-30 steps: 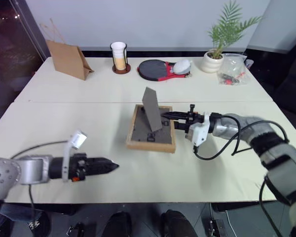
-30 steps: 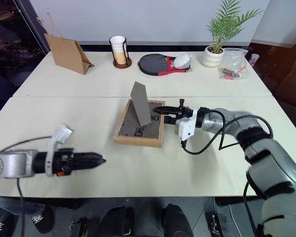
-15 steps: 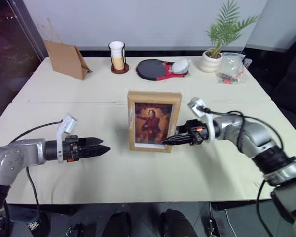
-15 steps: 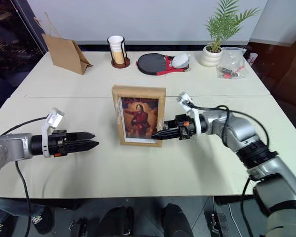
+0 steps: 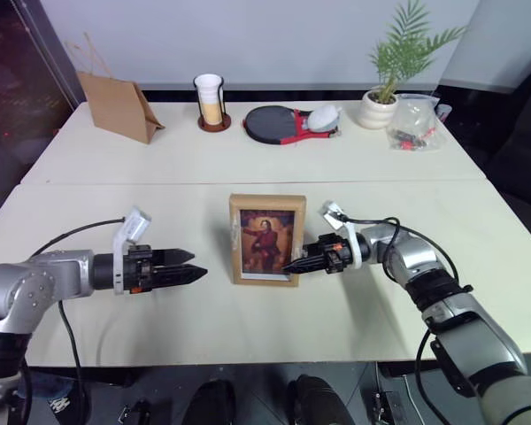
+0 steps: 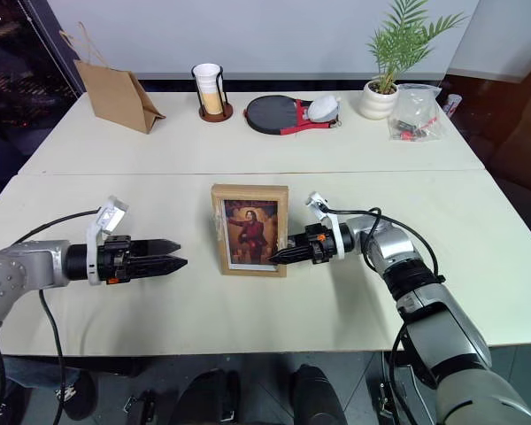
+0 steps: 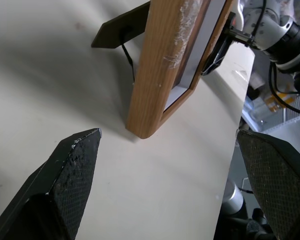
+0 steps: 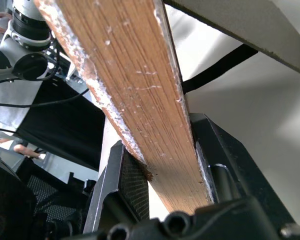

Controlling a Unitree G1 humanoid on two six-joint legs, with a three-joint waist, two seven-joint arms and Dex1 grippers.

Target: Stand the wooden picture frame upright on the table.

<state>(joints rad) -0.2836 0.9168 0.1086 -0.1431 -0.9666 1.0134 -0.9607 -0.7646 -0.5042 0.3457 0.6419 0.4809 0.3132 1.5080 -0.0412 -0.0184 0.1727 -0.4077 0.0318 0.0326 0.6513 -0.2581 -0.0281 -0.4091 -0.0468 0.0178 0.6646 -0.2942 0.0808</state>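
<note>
Frame [image 5: 265,239] up off its face since 1 second ago — now upright on table [image 5: 88,212], stand apparently out behind. Right gripper [image 5: 292,265] clamps its 3 o'clock edge; left gripper [image 5: 195,266] at 9 o'clock, spread, apart.

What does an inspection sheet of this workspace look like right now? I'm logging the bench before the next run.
Surface: table, pale cream, seam across the middle.
Job's things: wooden picture frame upright, portrait facing the robot, stand folded out behind.
Clutter: brown paper bag, cup in holder, paddle, potted plant, plastic bag along the far edge.
Grippers: left gripper open, apart from the frame; right gripper shut on the frame's edge.
Cables: black leads on both arms.
Surroundings: pale wall behind.
</note>
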